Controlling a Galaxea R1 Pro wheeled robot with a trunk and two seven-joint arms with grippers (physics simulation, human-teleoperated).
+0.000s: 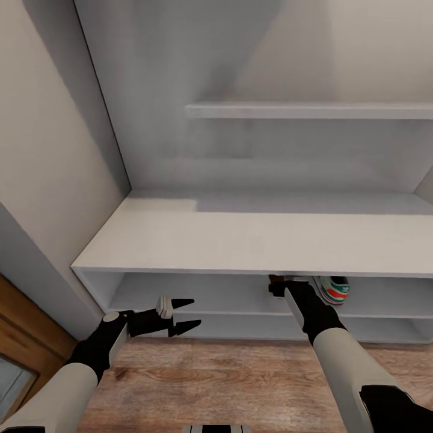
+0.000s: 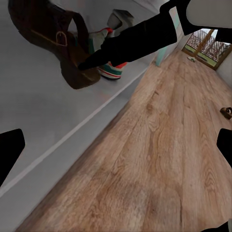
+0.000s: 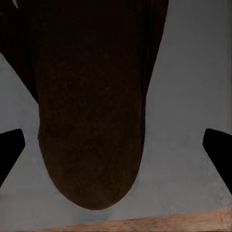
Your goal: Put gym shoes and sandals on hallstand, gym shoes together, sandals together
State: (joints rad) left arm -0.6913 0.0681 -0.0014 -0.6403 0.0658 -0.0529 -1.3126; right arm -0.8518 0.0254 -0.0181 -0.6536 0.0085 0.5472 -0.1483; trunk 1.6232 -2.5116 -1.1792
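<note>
The grey hallstand (image 1: 240, 240) fills the head view. On its upper low shelf (image 2: 43, 111) lies a dark brown sandal (image 3: 92, 111), heel end toward the shelf's front edge. My right gripper (image 3: 116, 152) reaches in under the bench top and stands open, its fingertips (image 3: 10, 150) clear of the sandal on either side. In the left wrist view the sandal (image 2: 53, 38) sits beside the right arm (image 2: 140, 36), with a white and green gym shoe (image 2: 112, 68) just behind it. That gym shoe (image 1: 334, 290) shows right of the right wrist. My left gripper (image 1: 183, 314) hangs open and empty over the floor before the shelves.
Wood-plank corridor floor (image 2: 159, 159) runs along the hallstand's front. Far down it lies a small brown thing (image 2: 225, 112), too small to identify, with a bright glazed opening (image 2: 208, 46) beyond. A wall (image 1: 42, 150) closes the left side. A wall shelf (image 1: 313, 110) hangs above the bench.
</note>
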